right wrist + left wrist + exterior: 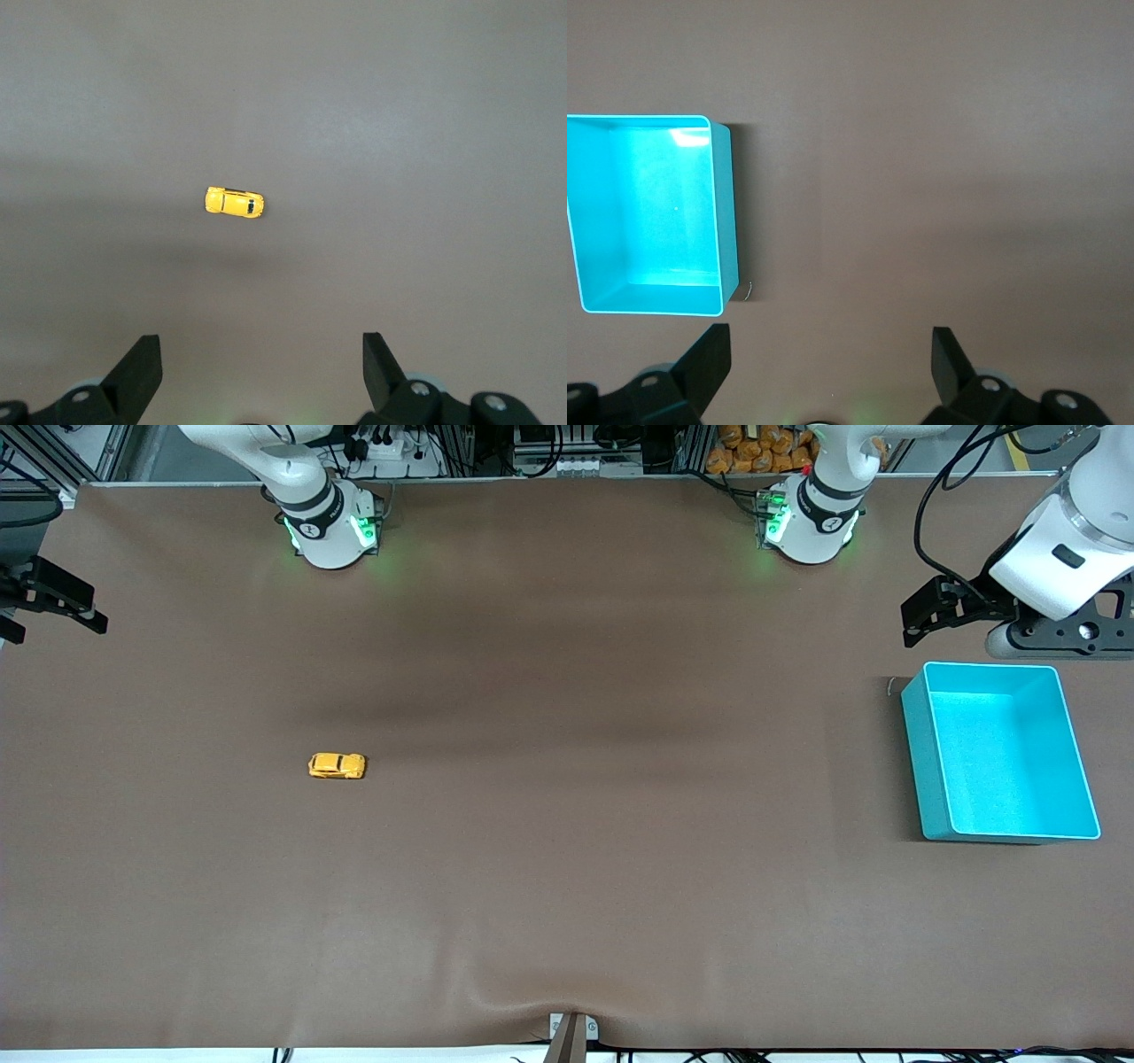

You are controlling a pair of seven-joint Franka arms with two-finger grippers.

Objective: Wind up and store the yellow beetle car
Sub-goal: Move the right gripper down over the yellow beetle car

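Right gripper (pixel 257 376) gaping wide, empty, hanging well above yellow beetle car (pixel 235 202); tiny rounded body risking slipping from pinch. Left gripper (pixel 831 367) waiting, spread wide, empty, beside turquoise bin (pixel 725 212).

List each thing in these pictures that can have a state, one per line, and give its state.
Toy car: on its wheels on the table, untouched.
Bin: upright, open-topped, empty.
Left gripper: open, in the air beside the bin.
Right gripper: open, in the air near the car.
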